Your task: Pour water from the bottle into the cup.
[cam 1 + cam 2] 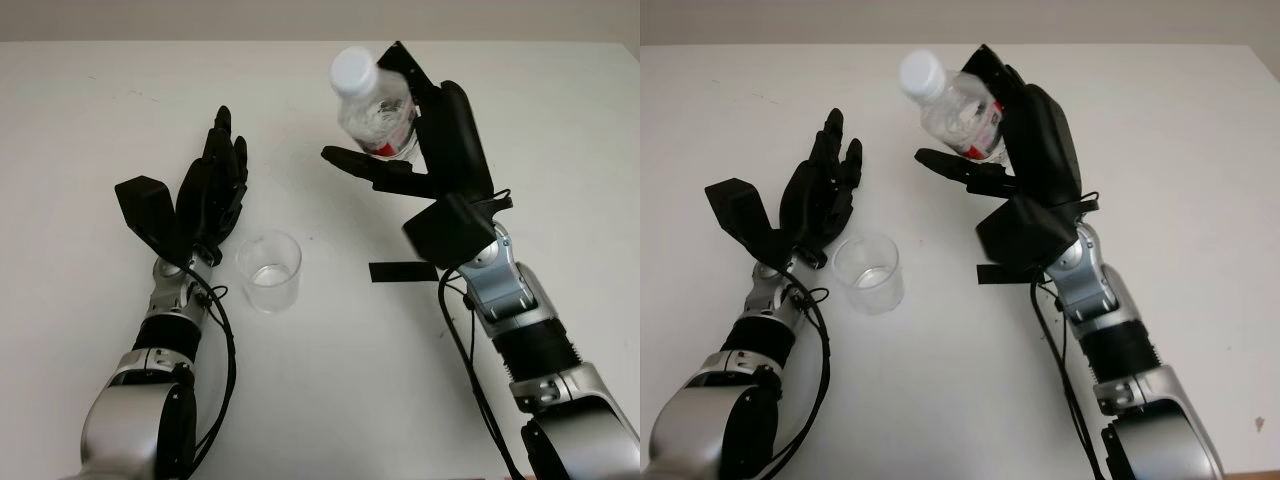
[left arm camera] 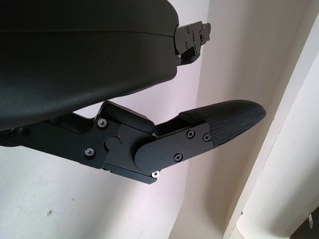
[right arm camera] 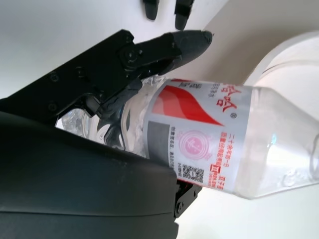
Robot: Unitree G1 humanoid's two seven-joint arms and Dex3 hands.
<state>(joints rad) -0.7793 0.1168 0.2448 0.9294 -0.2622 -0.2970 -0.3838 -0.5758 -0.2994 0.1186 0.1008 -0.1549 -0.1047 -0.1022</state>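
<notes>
Right hand (image 1: 420, 150) grips the capped bottle (image 1: 372, 105) aloft; left hand (image 1: 205, 195), released, flanks the cup (image 1: 270, 270).

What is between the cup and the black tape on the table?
Nothing: just bare white table between the cup and the tape, as the left eye view shows. The bottle is up in the right hand.

The bottle (image 3: 209, 144) is clear plastic with a white cap (image 1: 354, 70) and a white label (image 3: 199, 137) bearing red swooshes, red lettering and what looks like a black QR code. The cup (image 1: 270, 271) is colourless and transparent, on a plain white table (image 1: 90, 120) beside a black strip (image 1: 402, 271). Both the left hand (image 1: 212, 190) and right hand (image 1: 420, 150) are matte black.
</notes>
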